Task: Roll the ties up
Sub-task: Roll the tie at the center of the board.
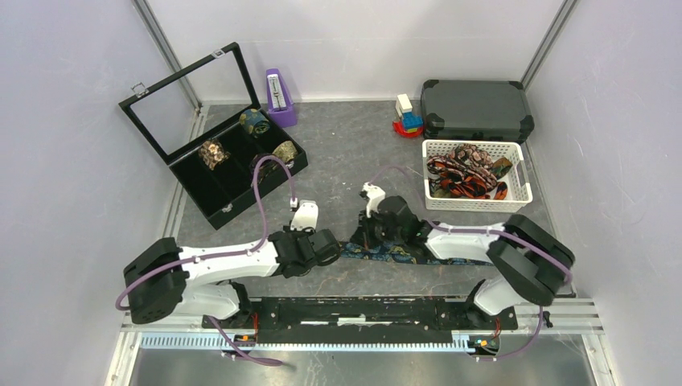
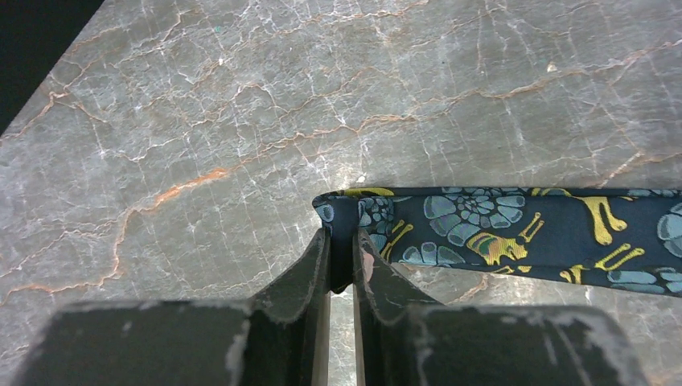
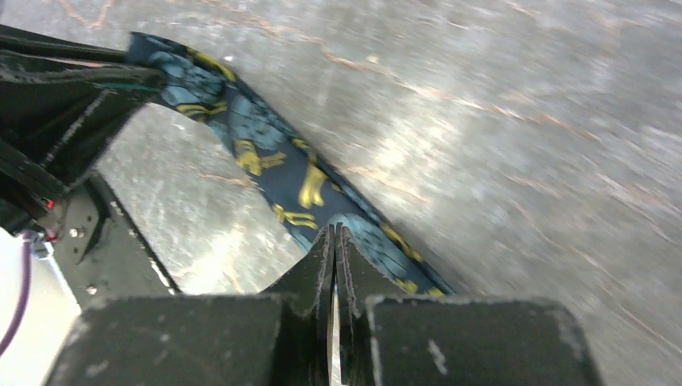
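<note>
A dark navy tie (image 1: 394, 254) with blue and gold paisley lies stretched across the near middle of the table. My left gripper (image 1: 334, 245) is shut on its left end. In the left wrist view the fabric (image 2: 499, 233) is pinched between the fingertips (image 2: 343, 241). My right gripper (image 1: 363, 237) is close by to the right. In the right wrist view its jaws (image 3: 334, 233) are shut, with the tips on top of the tie (image 3: 265, 153). No fabric is pinched between them. More ties (image 1: 462, 173), red-orange and brown, are heaped in a white basket (image 1: 521, 173).
An open black case (image 1: 233, 173) at the back left holds four rolled ties (image 1: 213, 153). A purple metronome (image 1: 279, 96), toy blocks (image 1: 408, 117) and a grey hard case (image 1: 476, 108) stand along the back. The two grippers are almost touching.
</note>
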